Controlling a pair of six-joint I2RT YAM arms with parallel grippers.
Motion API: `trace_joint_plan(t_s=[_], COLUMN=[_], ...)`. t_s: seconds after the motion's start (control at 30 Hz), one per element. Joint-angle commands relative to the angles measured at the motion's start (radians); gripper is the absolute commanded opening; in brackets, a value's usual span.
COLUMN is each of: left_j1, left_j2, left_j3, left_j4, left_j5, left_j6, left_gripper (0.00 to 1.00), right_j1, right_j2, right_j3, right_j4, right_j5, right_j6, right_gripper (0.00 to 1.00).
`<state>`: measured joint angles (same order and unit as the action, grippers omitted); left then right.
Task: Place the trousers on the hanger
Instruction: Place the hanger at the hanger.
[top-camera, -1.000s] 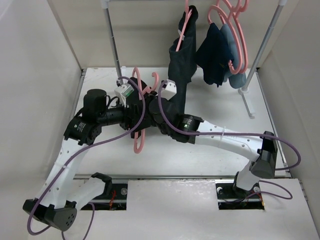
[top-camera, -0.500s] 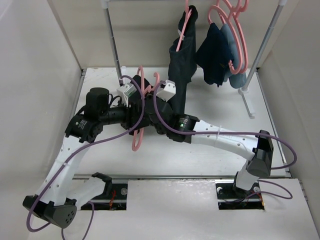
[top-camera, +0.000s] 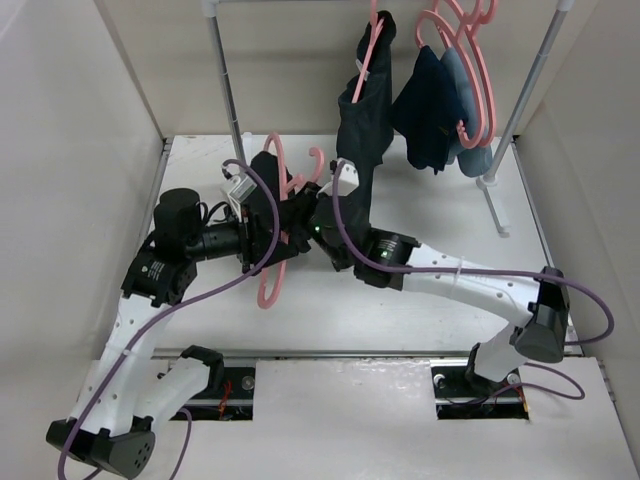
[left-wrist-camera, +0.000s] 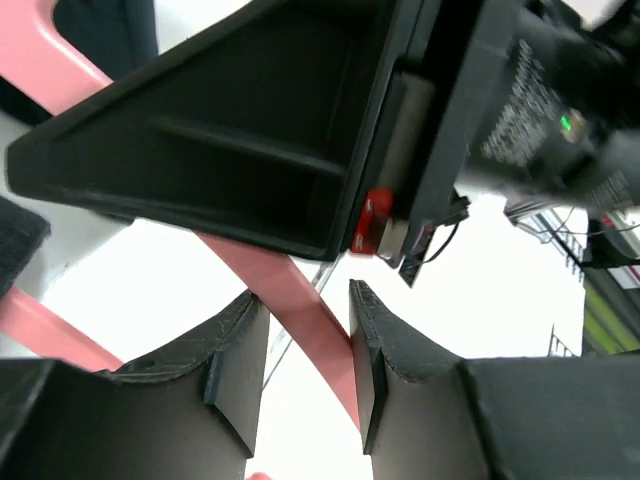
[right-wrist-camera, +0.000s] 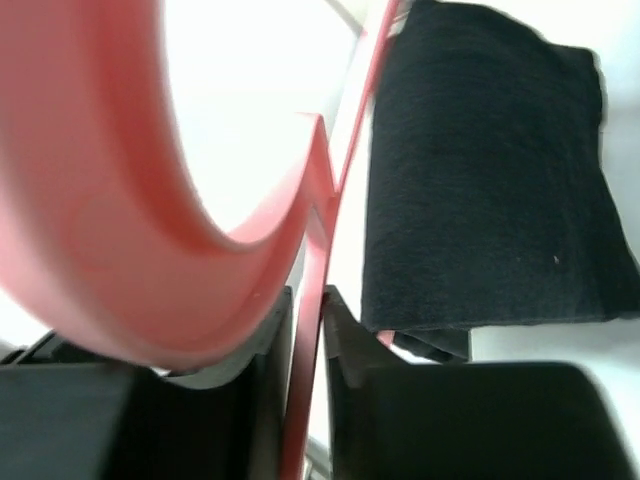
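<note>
White table (top-camera: 420, 200) boxed in by pale walls, with a clothes rail (top-camera: 225, 80) at the far edge carrying pink hangers, navy and pale-blue clothes (top-camera: 440, 110) and a dark garment (top-camera: 362, 110) that hangs down toward the tabletop. Both arms meet mid-table on the hanger (top-camera: 268, 288), which is lifted and tilted. Left gripper (left-wrist-camera: 305, 295): jaws narrow, closed on a flat pink bar that crosses the gap diagonally. Right gripper (right-wrist-camera: 308, 300): jaws narrow too, pinching a thin pink bar, with the thick hook curve close to its camera. The trousers (right-wrist-camera: 480, 170) show as black folded cloth just beside that thin bar, on the far side of the grippers. The arms hide most of them from above, so I cannot tell whether they hang on the hanger or only lie next to it. Handling guess: the hanger is light, thin and slick and will flex, so grip it at a bar, not the hook. The trousers are limp and floppy and likely to slide off the plastic, so take them at the fold with even lengths on each side.
</note>
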<state>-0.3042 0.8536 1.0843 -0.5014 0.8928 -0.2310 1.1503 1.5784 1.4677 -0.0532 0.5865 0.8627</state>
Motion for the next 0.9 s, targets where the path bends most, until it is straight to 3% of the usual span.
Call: trace_joint_plan(t_s=[0.0, 0.17, 0.43, 0.47, 0.5, 0.53, 0.6, 0.83, 0.87], left_j1=[0.007, 0.007, 0.007, 0.007, 0.007, 0.017, 0.017, 0.037, 0.037], left_j2=[-0.048, -0.068, -0.077, -0.077, -0.077, -0.077, -0.077, -0.077, -0.077], left_j3=[-0.006, -0.024, -0.034, -0.043, -0.043, -0.043, -0.043, -0.052, -0.052], left_j4=[0.170, 0.254, 0.305, 0.320, 0.320, 0.334, 0.334, 0.331, 0.304], left_j5=[0.192, 0.247, 0.273, 0.273, 0.288, 0.288, 0.301, 0.321, 0.266], left_j6=[0.055, 0.001, -0.051, -0.051, -0.063, -0.064, -0.073, -0.073, -0.073], left_gripper=[0.00, 0.00, 0.00, 0.00, 0.00, 0.00, 0.00, 0.00, 0.00], right_j1=[-0.076, -0.127, -0.205, -0.205, -0.215, -0.224, -0.224, -0.233, -0.224], right_j2=[-0.107, -0.107, -0.087, -0.087, -0.087, -0.099, -0.100, -0.119, -0.120], right_j3=[-0.021, -0.021, -0.118, -0.135, -0.151, -0.180, -0.205, -0.245, -0.254], right_j4=[0.137, 0.159, 0.363, 0.422, 0.447, 0.488, 0.524, 0.572, 0.572], right_j5=[-0.169, -0.367, -0.652, -0.666, -0.677, -0.677, -0.689, -0.677, -0.635], right_j6=[-0.030, -0.039, 0.050, 0.064, 0.064, 0.064, 0.064, 0.093, 0.093], right_gripper=[0.24, 0.42, 0.52, 0.46, 0.27, 0.16, 0.01, 0.00, 0.00])
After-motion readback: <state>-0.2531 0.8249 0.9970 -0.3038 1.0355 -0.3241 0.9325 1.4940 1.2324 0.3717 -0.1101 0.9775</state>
